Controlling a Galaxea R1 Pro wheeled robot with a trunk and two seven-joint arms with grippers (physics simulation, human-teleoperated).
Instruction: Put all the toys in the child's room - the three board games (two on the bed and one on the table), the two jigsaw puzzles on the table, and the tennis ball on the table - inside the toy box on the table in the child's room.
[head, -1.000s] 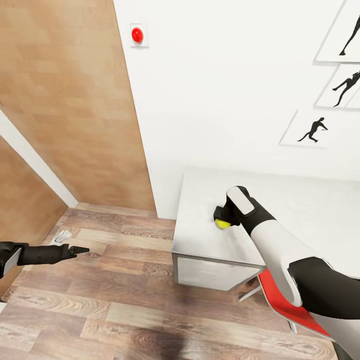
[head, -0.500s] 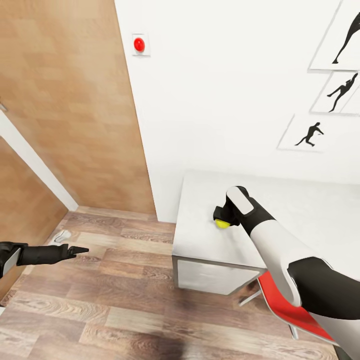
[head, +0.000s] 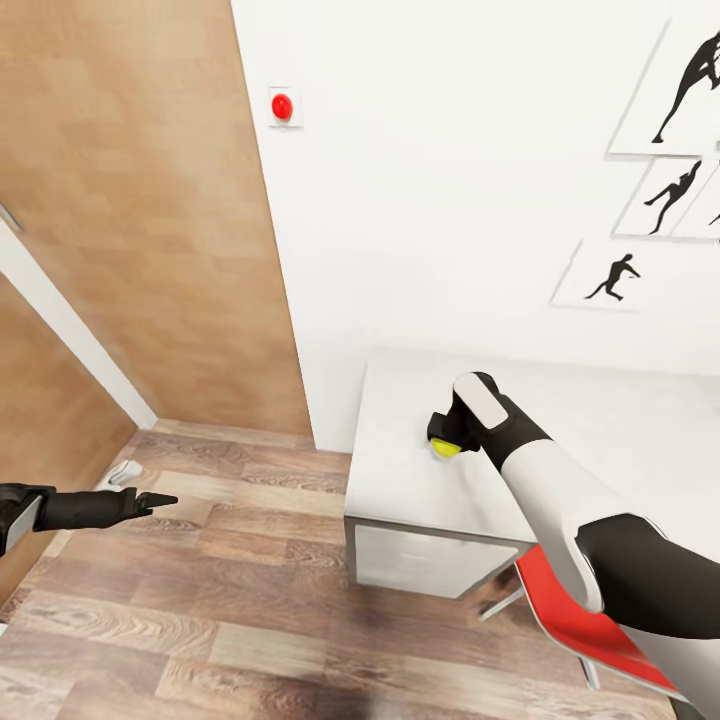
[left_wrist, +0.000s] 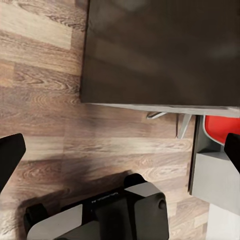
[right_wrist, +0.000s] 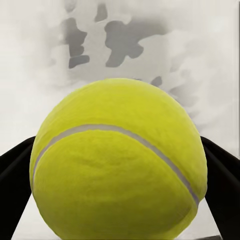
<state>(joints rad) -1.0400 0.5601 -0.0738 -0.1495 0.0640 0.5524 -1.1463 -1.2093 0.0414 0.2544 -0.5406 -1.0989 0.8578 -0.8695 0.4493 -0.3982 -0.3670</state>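
My right gripper (head: 441, 440) is shut on the yellow-green tennis ball (head: 445, 448), held just above the left end of the pale grey table (head: 395, 480). In the right wrist view the tennis ball (right_wrist: 120, 150) sits between the two black fingers (right_wrist: 15, 165), with the table top behind it. My left gripper (head: 150, 500) hangs over the wooden floor at the left, open and holding nothing; the left wrist view shows its fingertips (left_wrist: 10, 155) far apart. The toy box, board games, jigsaw puzzles and bed are out of view.
A red and white chair (head: 585, 625) stands at the table's near side under my right arm. A wood-panelled wall (head: 130, 220) closes the left, a white wall with a red button (head: 282, 105) and framed silhouettes (head: 610, 275) the back. My base (left_wrist: 115, 212) is below the left gripper.
The whole view has shifted slightly as the camera moved. Both arms keep their poses, and the tennis ball stays in the right gripper.
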